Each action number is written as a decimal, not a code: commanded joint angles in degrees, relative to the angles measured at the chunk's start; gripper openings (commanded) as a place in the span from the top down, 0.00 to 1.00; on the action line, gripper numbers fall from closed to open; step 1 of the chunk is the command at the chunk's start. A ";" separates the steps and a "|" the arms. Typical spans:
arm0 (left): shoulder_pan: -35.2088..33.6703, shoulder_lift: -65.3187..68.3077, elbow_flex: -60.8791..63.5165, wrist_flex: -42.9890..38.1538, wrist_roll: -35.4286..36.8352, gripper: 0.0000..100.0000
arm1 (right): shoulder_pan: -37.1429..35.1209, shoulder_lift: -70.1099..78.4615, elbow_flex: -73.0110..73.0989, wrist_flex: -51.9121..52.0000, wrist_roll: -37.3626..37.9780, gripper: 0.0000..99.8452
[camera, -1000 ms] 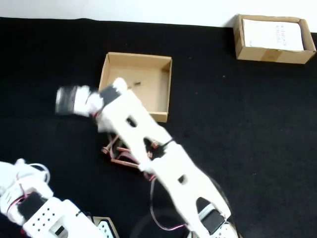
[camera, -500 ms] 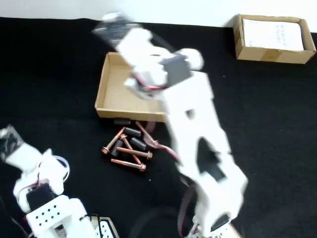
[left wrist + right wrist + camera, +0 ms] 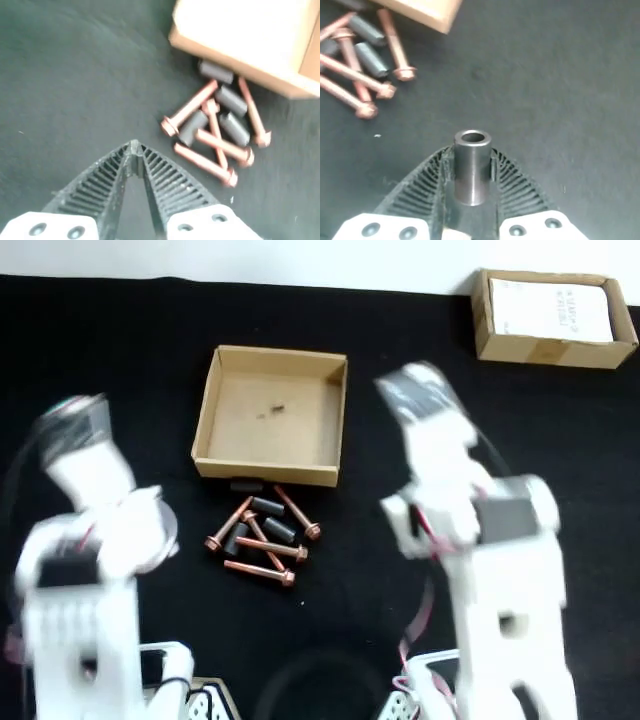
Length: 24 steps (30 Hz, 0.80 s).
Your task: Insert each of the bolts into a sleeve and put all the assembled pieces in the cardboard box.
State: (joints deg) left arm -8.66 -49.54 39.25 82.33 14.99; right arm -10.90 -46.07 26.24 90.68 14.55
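Grips one dark sleeve (image 3: 472,172) in the right claw (image 3: 471,150), pinched tight on both sides. Holds the left claw (image 3: 134,150) pressed together with nothing inside. Has the copper bolts (image 3: 258,571) and loose sleeves (image 3: 267,506) piled on the black table (image 3: 120,360), just beside the cardboard box (image 3: 265,472).

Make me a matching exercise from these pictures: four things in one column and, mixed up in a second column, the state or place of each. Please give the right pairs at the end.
Column 1
1. left gripper
2. right gripper
3. copper bolts
4. cardboard box

Column 2
A. lying in a pile on the black table
B. shut on a dark sleeve
C. open on top, next to the pile
D. shut, nothing between its fingers

Pairs: 1-D, 2-B, 3-A, 4-C
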 commanded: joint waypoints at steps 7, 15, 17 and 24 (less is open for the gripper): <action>9.10 27.65 -8.13 0.70 9.14 0.98 | 18.24 -15.25 24.84 -13.05 7.38 0.99; 9.10 43.03 -11.12 -2.29 11.52 0.98 | 21.23 -19.30 29.49 -14.55 9.76 0.99; 9.10 45.76 -11.12 -4.66 11.52 0.98 | 21.05 -19.47 29.49 -14.46 9.58 0.99; 10.59 51.21 -11.12 -9.67 11.52 0.98 | 20.97 -19.47 29.23 -14.20 9.58 0.99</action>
State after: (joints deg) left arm 0.57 1.19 29.93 74.42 26.07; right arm 9.41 -64.62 55.60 77.05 23.87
